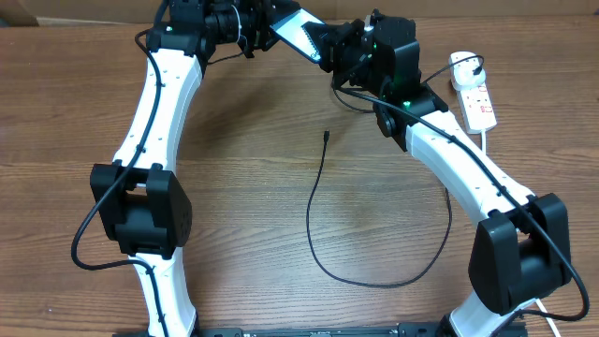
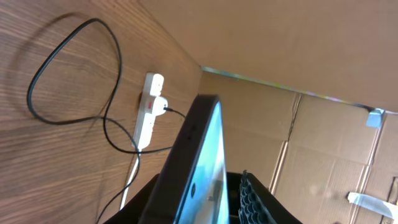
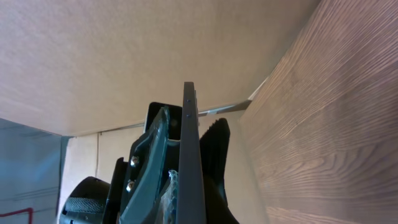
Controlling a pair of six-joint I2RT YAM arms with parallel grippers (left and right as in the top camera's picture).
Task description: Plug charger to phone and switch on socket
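The phone (image 1: pixel 301 36) is held in the air at the back of the table, between both grippers. My left gripper (image 1: pixel 271 28) is closing on its left end. In the left wrist view the phone (image 2: pixel 202 155) passes edge-on between the fingers, its pale blue screen facing the ribbed pad (image 2: pixel 252 202). My right gripper (image 1: pixel 335 49) is shut on the other end, and the phone (image 3: pixel 191 155) shows as a thin dark edge between its fingers. The charger (image 1: pixel 314 201) lies looped on the table, its connector tip (image 1: pixel 326 137) free, its white plug (image 1: pixel 463 64) in the socket (image 1: pixel 475 94).
The socket's thick white cord (image 1: pixel 487 140) runs toward the front right under the right arm. Cardboard walls (image 2: pixel 298 50) close off the back of the table. In the left wrist view the socket (image 2: pixel 148 112) and the black cable (image 2: pixel 37 74) lie to the left of the phone.
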